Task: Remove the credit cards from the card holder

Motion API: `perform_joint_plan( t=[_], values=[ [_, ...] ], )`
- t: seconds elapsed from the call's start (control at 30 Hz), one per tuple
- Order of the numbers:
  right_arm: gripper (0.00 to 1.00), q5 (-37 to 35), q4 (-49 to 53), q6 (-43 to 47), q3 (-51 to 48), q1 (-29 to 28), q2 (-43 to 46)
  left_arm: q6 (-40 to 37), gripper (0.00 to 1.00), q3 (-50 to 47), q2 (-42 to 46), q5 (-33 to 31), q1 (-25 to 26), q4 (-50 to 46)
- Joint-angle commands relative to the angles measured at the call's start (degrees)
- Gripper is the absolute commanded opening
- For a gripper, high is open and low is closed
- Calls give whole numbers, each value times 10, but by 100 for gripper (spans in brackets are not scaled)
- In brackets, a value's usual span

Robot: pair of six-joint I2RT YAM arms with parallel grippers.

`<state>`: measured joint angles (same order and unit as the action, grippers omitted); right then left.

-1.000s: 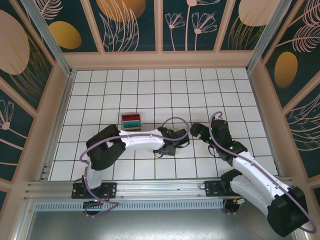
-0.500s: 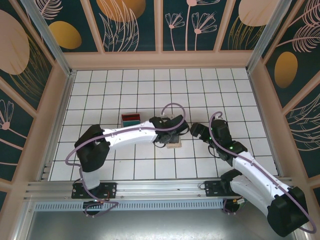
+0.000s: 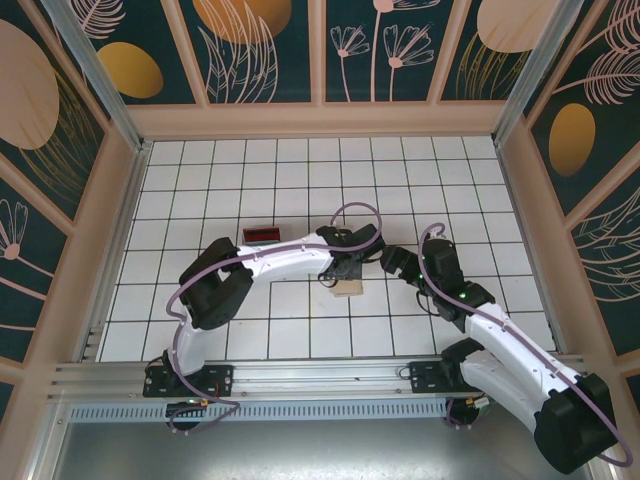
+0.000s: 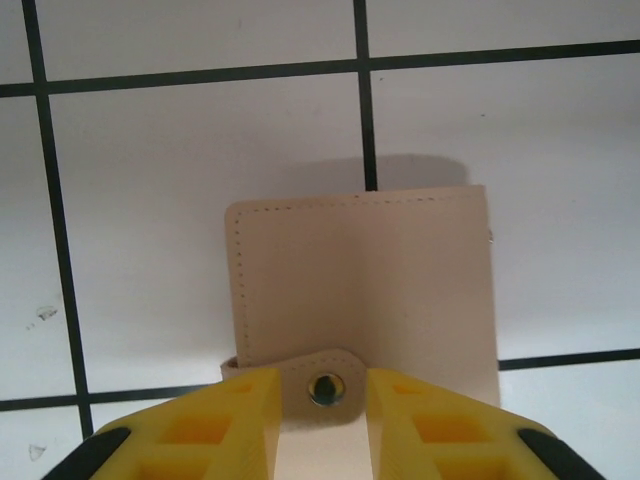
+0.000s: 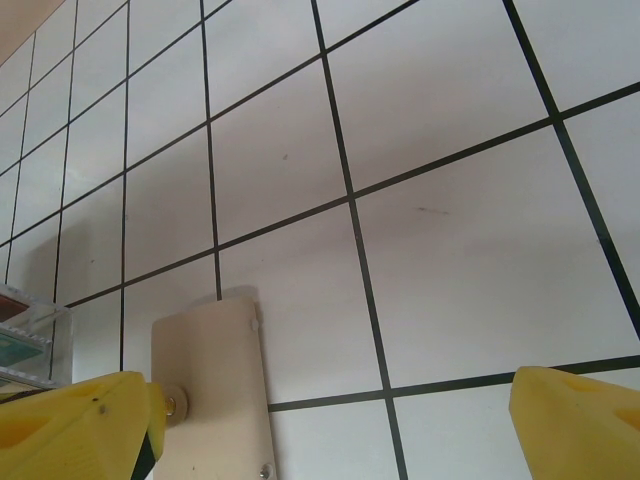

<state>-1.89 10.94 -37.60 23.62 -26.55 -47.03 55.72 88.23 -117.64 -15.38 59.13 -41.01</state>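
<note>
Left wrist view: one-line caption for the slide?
Left pincer hovering over the snap tab of the closed tan card holder on the white tiled table.

the card holder (image 4: pixel 360 280) was plain tan with a dotted stitch line, the fingers (image 4: pixel 225 425) yellow, the table (image 3: pixel 250 180) white with a black grid, the walls (image 3: pixel 350 60) dark teal with peach leaves.

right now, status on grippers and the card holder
Left gripper empty, hovering over card holder, holder closed. Right gripper open, beside it. Clear tray off to the side.
</note>
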Motion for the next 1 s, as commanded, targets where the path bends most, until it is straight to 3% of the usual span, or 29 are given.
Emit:
perform_joint_plan(
  t=[0.0,0.53,0.9,0.97],
  values=[
    [93,2,-8,-2,-5,5,3,-17,31,21,-17,-5,-5,-18],
    [93,3,-14,-3,-9,9,-9,-21,34,31,-31,18,-5,-25],
    [93,6,-19,-4,-8,13,-15,-28,33,-3,-48,34,-5,-18],
    [93,7,-18,-3,-8,15,-18,-29,29,-7,-51,33,-4,-18]
  ],
)
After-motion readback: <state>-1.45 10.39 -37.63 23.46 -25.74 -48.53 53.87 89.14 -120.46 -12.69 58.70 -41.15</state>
